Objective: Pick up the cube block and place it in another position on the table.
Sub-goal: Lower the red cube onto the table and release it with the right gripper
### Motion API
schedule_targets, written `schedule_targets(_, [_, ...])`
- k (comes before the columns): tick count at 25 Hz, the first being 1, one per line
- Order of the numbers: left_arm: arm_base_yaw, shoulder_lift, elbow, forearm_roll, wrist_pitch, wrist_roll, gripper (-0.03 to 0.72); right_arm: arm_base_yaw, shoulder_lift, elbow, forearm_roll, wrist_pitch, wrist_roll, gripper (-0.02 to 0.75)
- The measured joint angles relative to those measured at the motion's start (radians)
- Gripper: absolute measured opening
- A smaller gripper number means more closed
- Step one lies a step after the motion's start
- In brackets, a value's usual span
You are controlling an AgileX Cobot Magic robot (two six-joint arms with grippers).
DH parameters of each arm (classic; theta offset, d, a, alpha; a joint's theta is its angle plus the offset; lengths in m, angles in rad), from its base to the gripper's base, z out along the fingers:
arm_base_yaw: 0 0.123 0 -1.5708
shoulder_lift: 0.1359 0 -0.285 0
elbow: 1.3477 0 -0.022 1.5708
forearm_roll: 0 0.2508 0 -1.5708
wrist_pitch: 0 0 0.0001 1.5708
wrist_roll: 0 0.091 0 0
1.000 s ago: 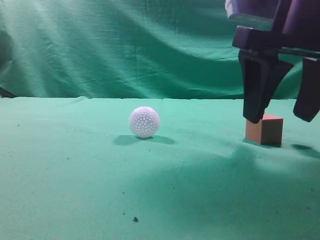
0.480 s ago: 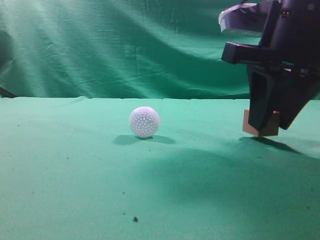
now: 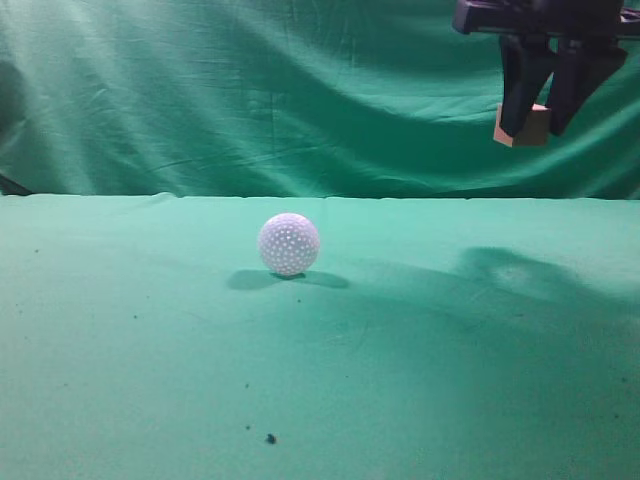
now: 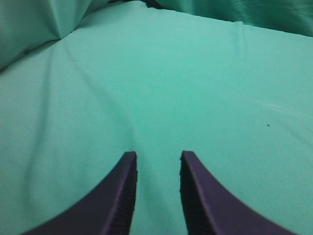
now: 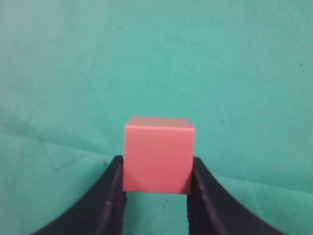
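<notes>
My right gripper is shut on the pink cube block and holds it high above the green table, at the upper right of the exterior view. In the right wrist view the cube sits squarely between the two dark fingers of that gripper, with the cloth far below. My left gripper is open and empty over bare green cloth; it does not show in the exterior view.
A white dimpled ball rests on the green cloth left of centre. A green backdrop hangs behind the table. A small dark speck lies near the front.
My right gripper closed on the cube on the table at right and lifted it well up off the cloth. The ball has not moved.
</notes>
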Motion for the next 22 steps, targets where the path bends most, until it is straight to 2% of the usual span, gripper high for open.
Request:
schedule_targets(10, [0.000, 0.000, 0.000, 0.000, 0.000, 0.000, 0.235, -0.005, 0.149, -0.013, 0.002, -0.063, -0.041, 0.220])
schedule_targets(16, [0.000, 0.000, 0.000, 0.000, 0.000, 0.000, 0.235, -0.005, 0.153, -0.015, 0.002, -0.059, -0.042, 0.466])
schedule_targets(20, [0.000, 0.000, 0.000, 0.000, 0.000, 0.000, 0.235, -0.005, 0.144, -0.063, 0.002, 0.008, -0.034, 0.462])
schedule_targets(21, [0.000, 0.000, 0.000, 0.000, 0.000, 0.000, 0.235, -0.005, 0.127, -0.075, 0.002, 0.032, -0.032, 0.501])
schedule_targets(22, [0.000, 0.000, 0.000, 0.000, 0.000, 0.000, 0.235, -0.005, 0.103, -0.082, 0.002, 0.051, -0.023, 0.486])
